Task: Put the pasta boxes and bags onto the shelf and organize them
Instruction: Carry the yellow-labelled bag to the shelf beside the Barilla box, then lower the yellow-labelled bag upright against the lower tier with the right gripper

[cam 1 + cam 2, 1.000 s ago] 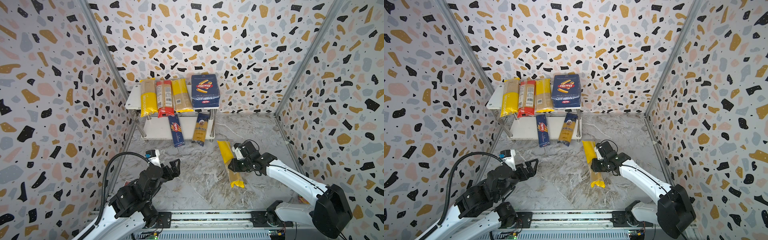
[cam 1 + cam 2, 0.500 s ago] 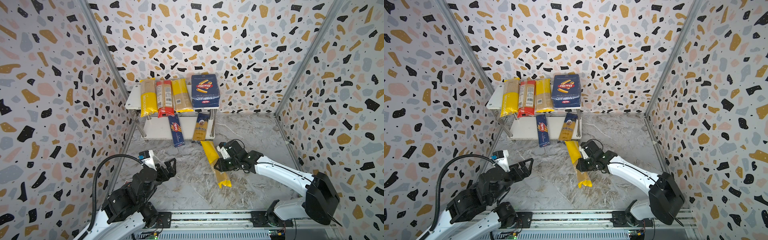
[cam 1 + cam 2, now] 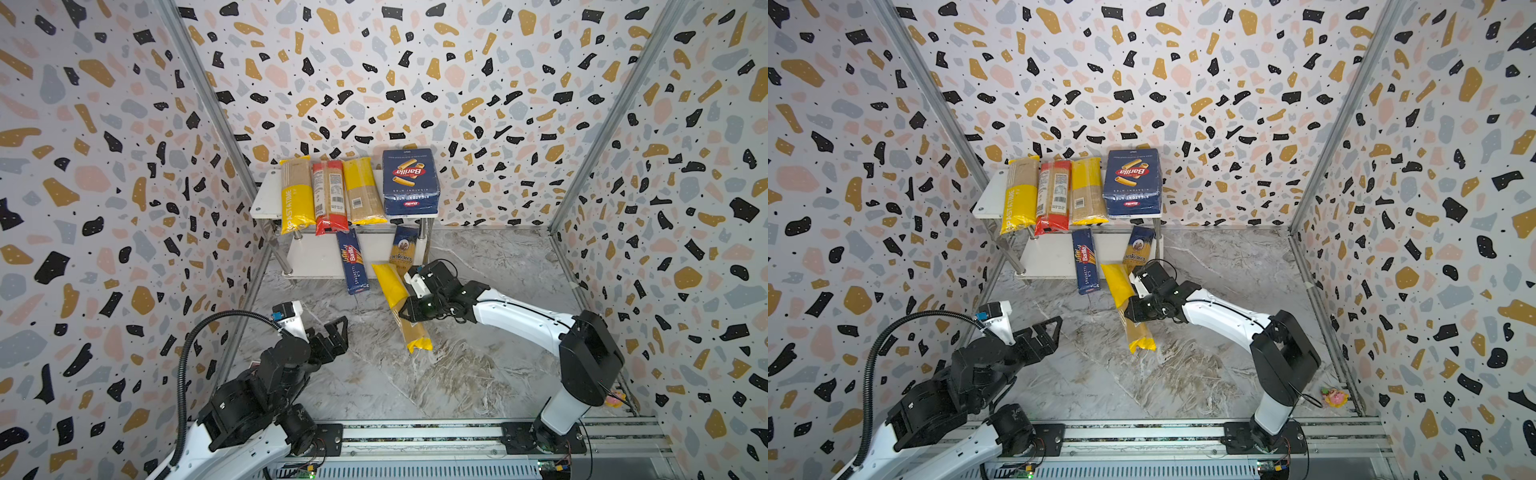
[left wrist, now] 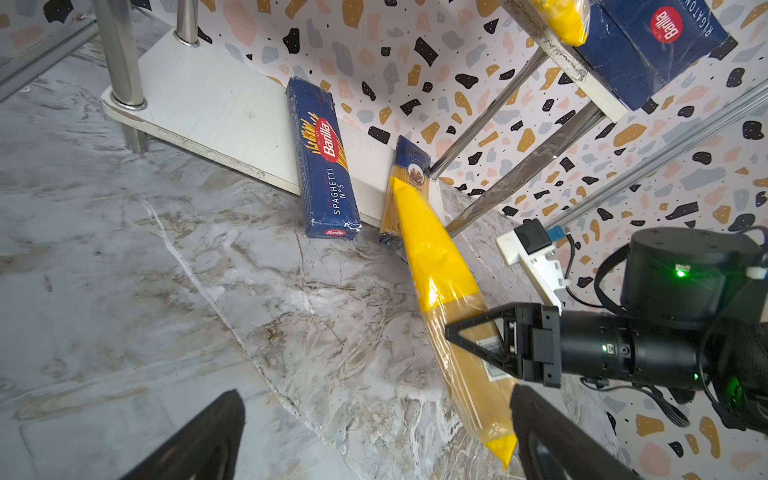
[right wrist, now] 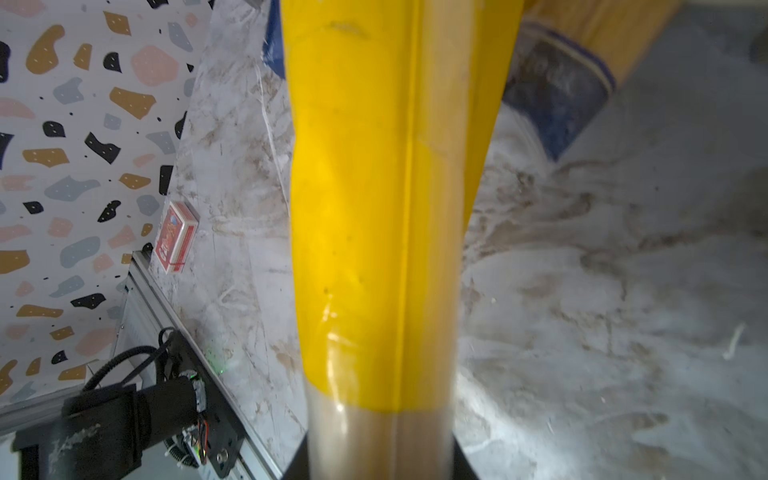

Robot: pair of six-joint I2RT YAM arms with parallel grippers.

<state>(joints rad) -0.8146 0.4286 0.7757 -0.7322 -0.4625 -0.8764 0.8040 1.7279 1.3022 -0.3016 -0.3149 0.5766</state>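
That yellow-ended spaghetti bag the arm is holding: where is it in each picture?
In a top view: yellow-ended bag, near the centre, slanting.
In a top view: near the centre again, slightly further left.
Left wrist: right of the middle, running diagonally.
Right wrist: fills the middle, top to bottom.
Shared landmark: the golden ankara bag at its far tip.

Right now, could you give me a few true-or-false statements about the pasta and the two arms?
1. The right gripper is shut on a yellow-ended bag. True.
2. The left gripper holds the spaghetti box. False: it is open and empty; the box lies on the lower board.
3. The rigatoni box sits on the top board. True.
4. The red-ended bag lies on the floor. False: it lies on the top board.
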